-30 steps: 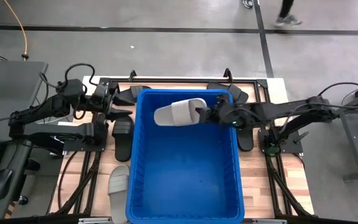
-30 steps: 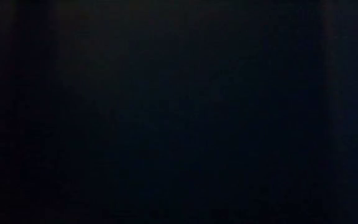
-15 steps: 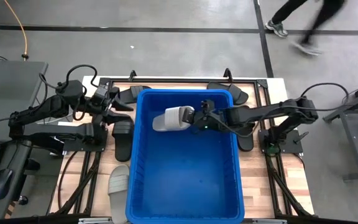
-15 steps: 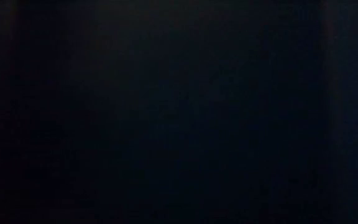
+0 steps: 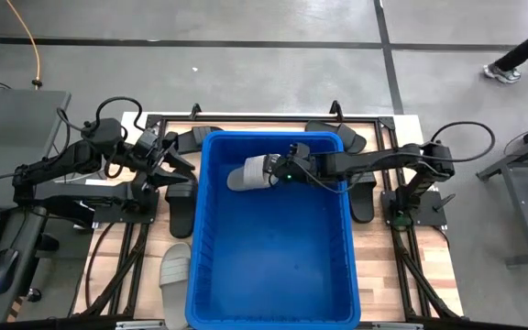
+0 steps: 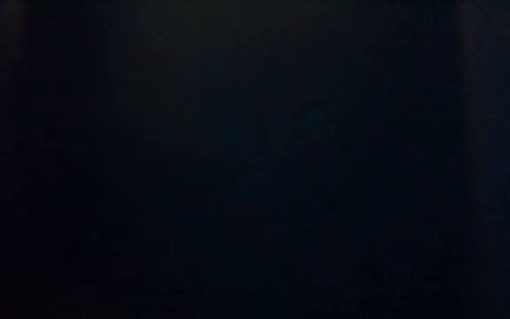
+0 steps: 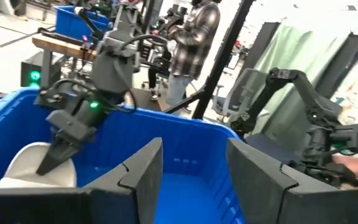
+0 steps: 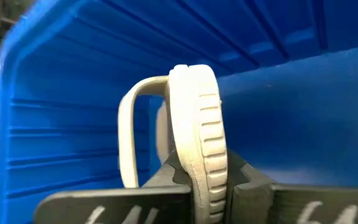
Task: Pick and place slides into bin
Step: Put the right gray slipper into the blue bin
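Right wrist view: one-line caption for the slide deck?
Right gripper shut on the sole edge of a light grey slide, held on edge inside the blue bin.

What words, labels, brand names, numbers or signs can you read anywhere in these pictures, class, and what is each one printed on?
None can be read.
Blue bin: plain ribbed plastic, no label showing.
Light grey slide in the right gripper: only moulded ridges along the sole edge, no brand visible.
Black slides beside the bin: too small to show any marking.
Low view: dark, nothing to read.
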`<state>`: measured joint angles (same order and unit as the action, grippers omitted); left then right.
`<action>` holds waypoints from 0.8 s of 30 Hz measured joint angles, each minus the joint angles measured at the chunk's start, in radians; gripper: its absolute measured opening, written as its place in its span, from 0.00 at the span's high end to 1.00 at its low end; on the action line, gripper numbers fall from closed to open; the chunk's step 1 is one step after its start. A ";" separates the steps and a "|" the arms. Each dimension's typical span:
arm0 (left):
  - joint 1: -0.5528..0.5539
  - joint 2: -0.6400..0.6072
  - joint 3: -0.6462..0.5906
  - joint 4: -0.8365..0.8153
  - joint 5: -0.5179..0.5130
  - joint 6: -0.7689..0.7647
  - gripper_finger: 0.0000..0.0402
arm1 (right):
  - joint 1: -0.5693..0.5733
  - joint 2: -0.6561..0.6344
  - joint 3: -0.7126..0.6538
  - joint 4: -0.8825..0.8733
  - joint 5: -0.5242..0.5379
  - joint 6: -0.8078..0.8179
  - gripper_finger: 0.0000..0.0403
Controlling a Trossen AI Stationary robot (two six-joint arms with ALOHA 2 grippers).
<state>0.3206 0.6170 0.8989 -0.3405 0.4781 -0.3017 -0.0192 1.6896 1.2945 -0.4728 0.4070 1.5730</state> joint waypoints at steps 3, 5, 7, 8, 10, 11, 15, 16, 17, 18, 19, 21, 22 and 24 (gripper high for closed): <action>0.000 0.000 0.000 0.000 0.012 0.002 0.58 | -0.002 0.025 0.000 -0.018 -0.015 0.007 1.00; 0.000 0.000 0.000 0.000 0.022 0.006 0.58 | -0.001 0.039 0.000 -0.029 -0.028 0.025 1.00; 0.000 0.000 0.000 0.000 0.043 0.006 0.58 | -0.002 0.050 0.000 -0.056 -0.047 0.026 1.00; 0.000 0.000 0.000 0.000 0.052 0.006 0.58 | -0.002 0.056 0.000 -0.073 -0.053 0.029 1.00; 0.000 0.000 0.000 0.000 0.066 0.007 0.58 | -0.002 0.063 0.000 -0.099 -0.065 0.032 1.00; 0.000 0.000 0.000 0.000 0.071 0.008 0.58 | -0.004 0.063 0.000 -0.118 -0.074 0.032 1.00; 0.000 0.000 0.000 0.000 0.096 0.008 0.58 | -0.008 0.063 0.000 -0.207 -0.087 0.050 1.00; 0.000 0.000 0.000 0.000 0.098 0.008 0.58 | -0.012 0.063 0.000 -0.218 -0.091 0.047 1.00; 0.000 0.000 0.000 0.000 0.098 0.008 0.58 | -0.016 0.063 0.000 -0.227 -0.101 0.040 1.00; 0.000 0.000 0.000 0.000 0.098 0.008 0.58 | -0.021 0.065 0.000 -0.236 -0.112 0.026 1.00; 0.000 0.000 0.000 -0.001 0.099 0.008 0.58 | -0.025 0.069 0.000 -0.239 -0.121 0.014 1.00; 0.000 0.000 0.000 -0.001 0.107 0.008 0.58 | -0.035 0.073 0.000 -0.243 -0.135 -0.005 1.00; 0.000 0.000 0.000 -0.001 0.110 0.008 0.58 | -0.040 0.076 0.000 -0.240 -0.135 -0.014 1.00; 0.000 0.000 0.000 -0.001 0.121 0.008 0.58 | -0.049 0.079 0.000 -0.238 -0.142 -0.036 1.00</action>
<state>0.3206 0.6167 0.8988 -0.3416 0.5989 -0.2934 -0.0686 1.7689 1.2949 -0.7113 0.2646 1.5368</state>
